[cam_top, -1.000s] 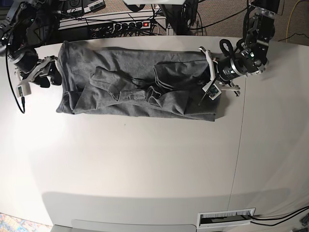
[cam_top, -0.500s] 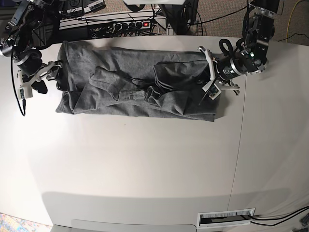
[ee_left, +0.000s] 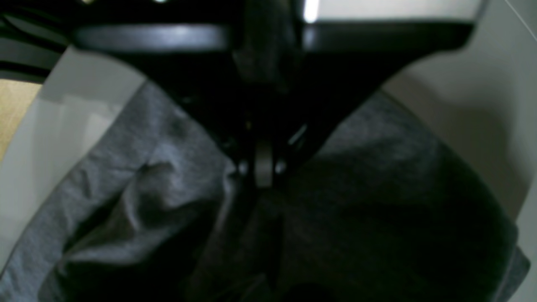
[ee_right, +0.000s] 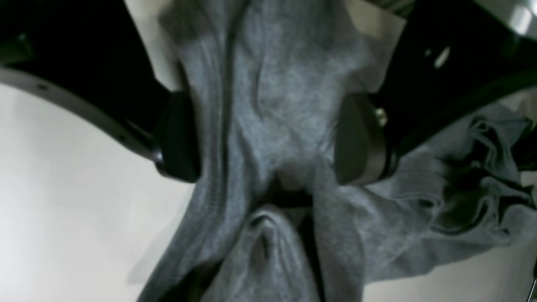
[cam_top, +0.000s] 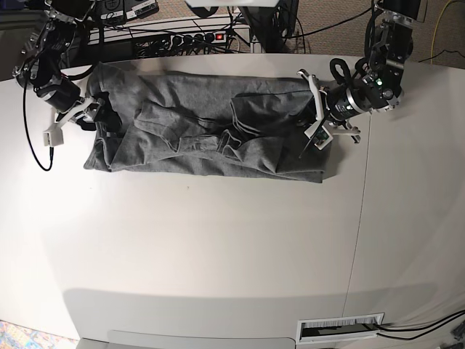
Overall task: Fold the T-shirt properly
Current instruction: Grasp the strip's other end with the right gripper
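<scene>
The T-shirt [cam_top: 211,123] lies on the white table [cam_top: 218,247], toward the far edge, bunched into a long band running across the base view. Its surface is uneven: several ridges and creases cross the middle, and one folded flap sits near the centre. The near edge of the cloth is fairly straight; the far edge follows the table's rim.

Left claw [cam_top: 317,120]: positioned at the end of the shirt on the base view's right, resting on the cloth. In the left wrist view [ee_left: 263,167] the two tips meet with no gap, clenched on a pinch of grey fabric. The cloth spreads out below and to both sides of the tips, with a raised fold on the picture's left. Much of that view is dark and blurred.

Right claw [cam_top: 98,115]: positioned at the opposite end of the shirt, on the base view's left, over the corner of the cloth. In the right wrist view [ee_right: 272,138] the two dark pads [ee_right: 178,136] stand wide apart, released. A column of grey fabric runs between them, touching neither pad firmly as far as can be told. A hem seam runs down the picture's left side of that fabric, and further loose folds lie to the picture's right.

Behind the table, a power strip [cam_top: 185,36] and cables lie on the floor.
</scene>
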`<state>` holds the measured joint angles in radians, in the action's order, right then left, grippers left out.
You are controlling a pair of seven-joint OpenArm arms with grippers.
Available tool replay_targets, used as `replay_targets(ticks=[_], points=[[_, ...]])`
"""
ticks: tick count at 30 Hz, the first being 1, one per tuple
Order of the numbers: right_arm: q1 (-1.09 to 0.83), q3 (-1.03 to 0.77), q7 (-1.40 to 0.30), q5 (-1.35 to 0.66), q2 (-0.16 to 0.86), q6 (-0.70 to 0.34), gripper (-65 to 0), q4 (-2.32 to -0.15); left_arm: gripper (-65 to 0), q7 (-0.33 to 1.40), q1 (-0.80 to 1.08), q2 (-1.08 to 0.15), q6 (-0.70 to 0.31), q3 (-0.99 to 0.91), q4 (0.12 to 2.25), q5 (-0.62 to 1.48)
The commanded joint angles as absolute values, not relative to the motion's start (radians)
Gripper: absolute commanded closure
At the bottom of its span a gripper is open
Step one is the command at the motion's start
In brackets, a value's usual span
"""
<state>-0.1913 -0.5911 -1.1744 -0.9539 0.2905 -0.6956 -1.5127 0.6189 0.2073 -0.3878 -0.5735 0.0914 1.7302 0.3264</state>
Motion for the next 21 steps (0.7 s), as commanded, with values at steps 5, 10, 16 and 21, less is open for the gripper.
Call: replay_targets(ticks=[5, 10, 16, 21], points=[[-0.180, -0.496, -1.160, -0.979, 0.307, -0.698, -50.4, -1.523, 0.0, 0.610, 0.205, -0.393, -0.577, 0.091, 1.738, 0.329], [-0.179, -0.374, -1.160, -0.949, 0.308, -0.698, -50.4, -1.523, 0.0, 0.602, 0.205, -0.393, -0.577, 0.091, 1.738, 0.329], [-0.164, -0.349, -1.205, -0.962, 0.308, -0.698, -42.3, -1.524, 0.0, 0.603, 0.206, -0.393, -0.577, 0.091, 1.738, 0.329], [-0.119, -0.357, -1.370, -1.054, 0.310, -0.698, 0.0, -1.524, 0.0, 0.604, 0.207, -0.393, -0.577, 0.091, 1.738, 0.329]])
